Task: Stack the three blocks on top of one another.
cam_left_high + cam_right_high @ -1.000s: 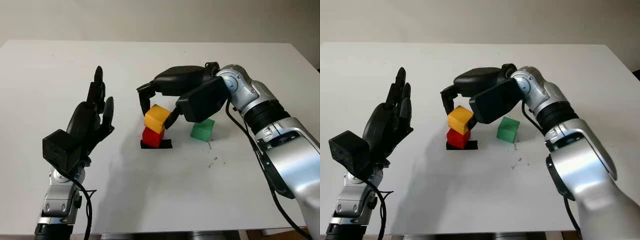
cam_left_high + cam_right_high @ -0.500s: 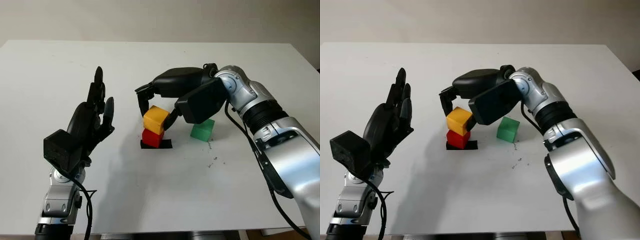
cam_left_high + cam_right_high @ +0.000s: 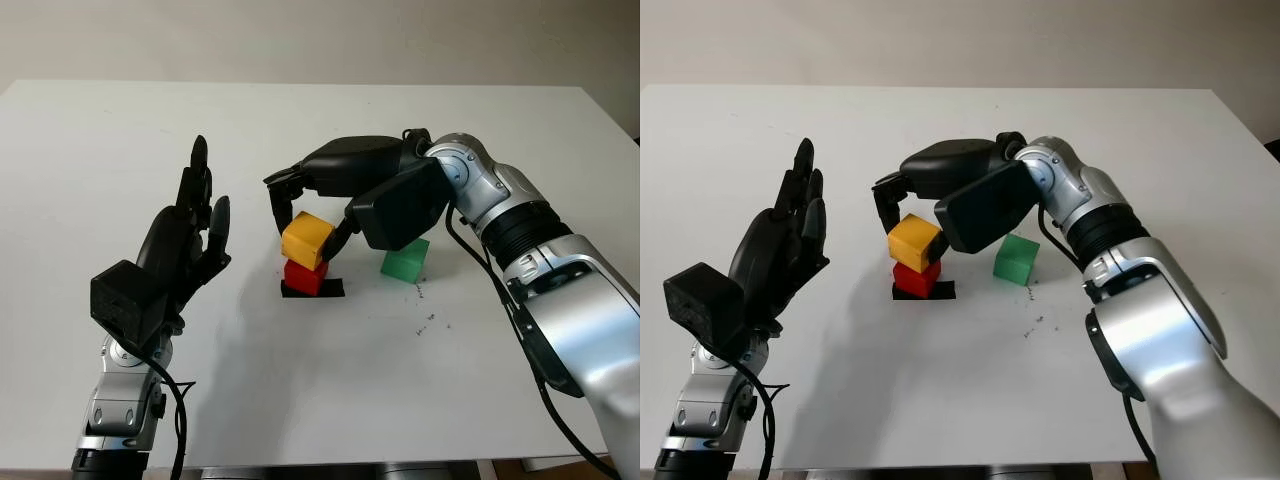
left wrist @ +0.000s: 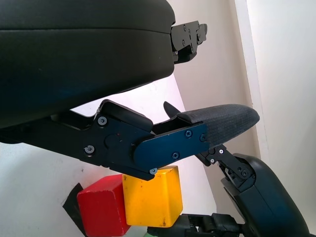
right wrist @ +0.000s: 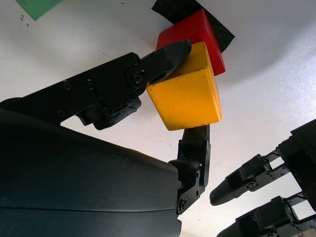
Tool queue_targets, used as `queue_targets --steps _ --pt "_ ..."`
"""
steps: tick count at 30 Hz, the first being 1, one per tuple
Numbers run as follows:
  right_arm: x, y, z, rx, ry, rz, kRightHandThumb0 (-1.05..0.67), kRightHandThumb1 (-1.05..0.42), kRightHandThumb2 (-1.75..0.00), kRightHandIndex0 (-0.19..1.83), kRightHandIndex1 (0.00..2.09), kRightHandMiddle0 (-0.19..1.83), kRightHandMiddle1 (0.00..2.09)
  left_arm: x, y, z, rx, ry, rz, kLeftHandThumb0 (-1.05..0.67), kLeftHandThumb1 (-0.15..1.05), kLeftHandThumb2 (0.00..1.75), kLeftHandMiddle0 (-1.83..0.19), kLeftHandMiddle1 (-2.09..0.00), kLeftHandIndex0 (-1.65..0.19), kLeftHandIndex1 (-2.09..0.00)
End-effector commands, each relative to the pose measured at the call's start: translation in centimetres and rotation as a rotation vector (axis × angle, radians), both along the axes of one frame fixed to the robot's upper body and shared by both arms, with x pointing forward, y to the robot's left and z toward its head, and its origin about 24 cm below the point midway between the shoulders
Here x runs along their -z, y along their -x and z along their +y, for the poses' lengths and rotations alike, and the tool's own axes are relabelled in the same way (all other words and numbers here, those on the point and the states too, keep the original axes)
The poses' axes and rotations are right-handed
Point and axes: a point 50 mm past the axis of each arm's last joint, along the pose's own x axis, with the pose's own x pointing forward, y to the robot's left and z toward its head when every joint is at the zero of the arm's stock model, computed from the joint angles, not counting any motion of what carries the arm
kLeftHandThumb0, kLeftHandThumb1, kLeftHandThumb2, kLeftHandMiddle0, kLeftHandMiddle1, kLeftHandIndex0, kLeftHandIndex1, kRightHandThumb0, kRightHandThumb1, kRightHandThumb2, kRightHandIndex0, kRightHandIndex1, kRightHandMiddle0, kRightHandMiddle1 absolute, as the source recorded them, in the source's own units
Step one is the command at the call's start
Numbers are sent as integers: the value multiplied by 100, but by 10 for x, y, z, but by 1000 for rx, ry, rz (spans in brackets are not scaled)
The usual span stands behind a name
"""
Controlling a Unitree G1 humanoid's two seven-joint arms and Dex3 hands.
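Note:
The yellow block (image 3: pixel 306 240) sits slightly askew on top of the red block (image 3: pixel 303 276), which stands on a black tape mark (image 3: pixel 330 289) at mid-table. My right hand (image 3: pixel 305 225) reaches in from the right and is shut on the yellow block; in the right wrist view a fingertip (image 5: pixel 173 52) presses one side of the yellow block (image 5: pixel 185 94) and the thumb (image 5: pixel 197 143) the opposite side. The green block (image 3: pixel 405 262) stands on the table just right of the stack, under my right palm. My left hand (image 3: pixel 185 240) is open, raised at the left, well apart from the blocks.
The white table (image 3: pixel 320 380) stretches wide around the stack, with its far edge against a pale wall. A few small dark specks (image 3: pixel 430 318) lie on the table, right of the stack and nearer to me than the green block.
My right hand has shifted a little to the left with the yellow block, so the block now overhangs the red one on the left. The left hand has hardly moved.

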Motion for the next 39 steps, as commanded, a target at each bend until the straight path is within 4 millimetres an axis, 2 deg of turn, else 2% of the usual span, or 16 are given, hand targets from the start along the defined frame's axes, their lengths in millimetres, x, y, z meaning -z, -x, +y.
queue_targets --steps 1,15,22,24,26,30,34,39 --pt "-4 1 3 -18 -2 -22 -40 -94 -5 19 6 35 145 -2 2 -2 -1 3 -13 -84 105 73 19 0 19 0" --pt "3 0 2 0 45 5 -44 -91 -5 18 5 40 137 -2 2 -1 1 -10 -18 -83 105 74 19 0 19 0" --pt "5 0 -2 5 67 6 -59 -87 -5 0 3 13 68 -2 2 -2 5 -3 -19 -82 105 72 19 0 19 0" --pt "6 0 -3 9 71 10 -61 -86 -5 -8 3 8 40 -2 2 -2 7 -2 -13 -82 105 72 19 0 19 0" --pt "7 0 -5 9 81 -1 -63 -86 -5 -13 3 3 26 -2 2 -2 3 -1 -11 -82 105 72 19 0 19 0" --pt "5 0 -6 6 108 -34 -68 -86 -5 -19 1 -10 12 -2 3 -2 3 9 -16 -81 105 72 19 0 19 0" --pt "0 0 -8 1 104 -63 -71 -85 -5 -19 0 -17 6 -1 2 -1 1 9 -17 -81 105 71 19 0 19 0" --pt "-21 0 -19 37 38 -87 -70 -83 -5 -19 0 -18 5 -1 3 -2 -9 11 -15 -83 105 69 19 0 19 0"
